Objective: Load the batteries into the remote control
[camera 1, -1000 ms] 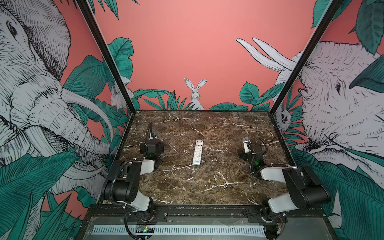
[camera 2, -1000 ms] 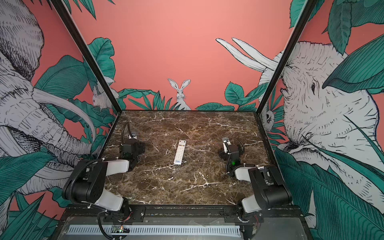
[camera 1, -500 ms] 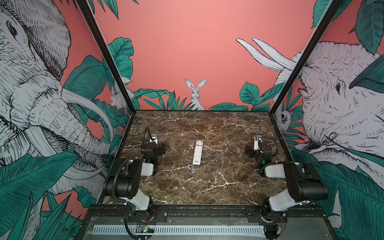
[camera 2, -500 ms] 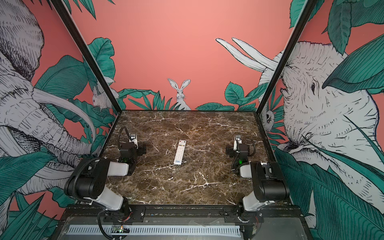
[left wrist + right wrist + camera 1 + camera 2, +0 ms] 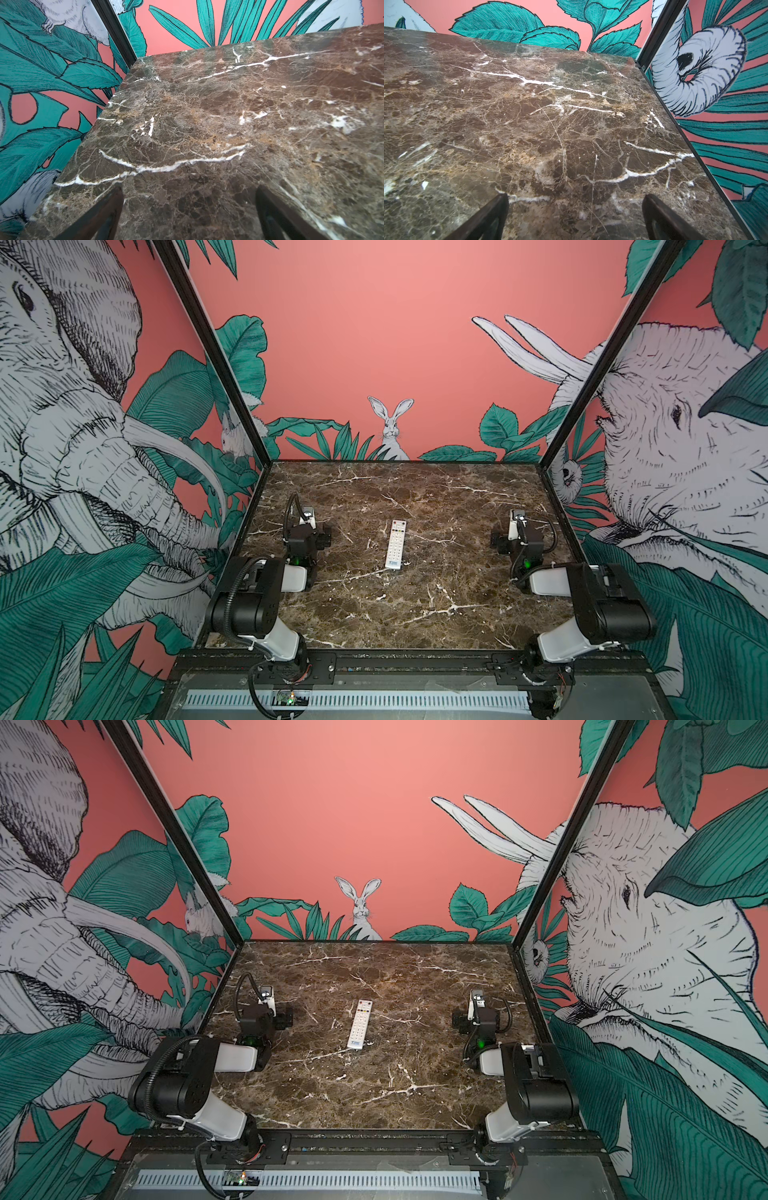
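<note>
1. Remote: lies flat at the centre of the counter, buttons up, well apart from both tools.
2. Batteries: none visible in any view; whether they already sit inside the remote cannot be told.
3. Left tool and right tool: fingers spread wide, empty, one at each side of the counter.
4. Step, as judged: nothing is being handled. If the remote is unloaded, the next move calls for finding the batteries and turning the remote back-up.
5. Surfaces: the remote is a slim, hard white bar with small buttons; the counter is polished brown marble with white veins, probably slippery.
</note>
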Tool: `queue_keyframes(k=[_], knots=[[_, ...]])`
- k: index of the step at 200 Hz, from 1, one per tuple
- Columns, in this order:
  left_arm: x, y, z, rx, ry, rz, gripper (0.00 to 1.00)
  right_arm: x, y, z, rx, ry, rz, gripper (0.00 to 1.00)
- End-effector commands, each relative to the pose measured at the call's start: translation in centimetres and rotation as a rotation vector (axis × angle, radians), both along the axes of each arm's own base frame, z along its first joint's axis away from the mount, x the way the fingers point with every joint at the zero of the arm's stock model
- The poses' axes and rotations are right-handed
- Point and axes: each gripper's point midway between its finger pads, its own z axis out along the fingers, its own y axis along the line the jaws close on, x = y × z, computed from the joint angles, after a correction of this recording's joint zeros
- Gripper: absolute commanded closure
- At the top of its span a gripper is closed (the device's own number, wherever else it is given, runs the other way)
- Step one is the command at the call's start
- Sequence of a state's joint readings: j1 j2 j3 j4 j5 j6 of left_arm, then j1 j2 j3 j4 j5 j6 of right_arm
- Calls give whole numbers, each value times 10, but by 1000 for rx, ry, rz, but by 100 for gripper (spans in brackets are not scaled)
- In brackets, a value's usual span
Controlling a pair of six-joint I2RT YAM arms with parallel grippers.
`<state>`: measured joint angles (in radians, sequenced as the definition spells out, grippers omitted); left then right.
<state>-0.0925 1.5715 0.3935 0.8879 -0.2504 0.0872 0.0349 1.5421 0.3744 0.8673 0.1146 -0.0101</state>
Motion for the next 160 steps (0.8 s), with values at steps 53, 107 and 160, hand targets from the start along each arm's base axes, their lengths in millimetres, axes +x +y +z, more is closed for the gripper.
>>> queue_keyframes(k=[53, 107, 160], knots=[[2, 1, 11, -1, -37, 0, 1, 9, 1, 14, 8, -55, 4, 1], [2, 1, 11, -2, -36, 0, 0, 8, 1, 14, 9, -54, 4, 1], [-2, 12, 12, -5, -46, 63, 0, 9, 1, 14, 8, -54, 4, 1]])
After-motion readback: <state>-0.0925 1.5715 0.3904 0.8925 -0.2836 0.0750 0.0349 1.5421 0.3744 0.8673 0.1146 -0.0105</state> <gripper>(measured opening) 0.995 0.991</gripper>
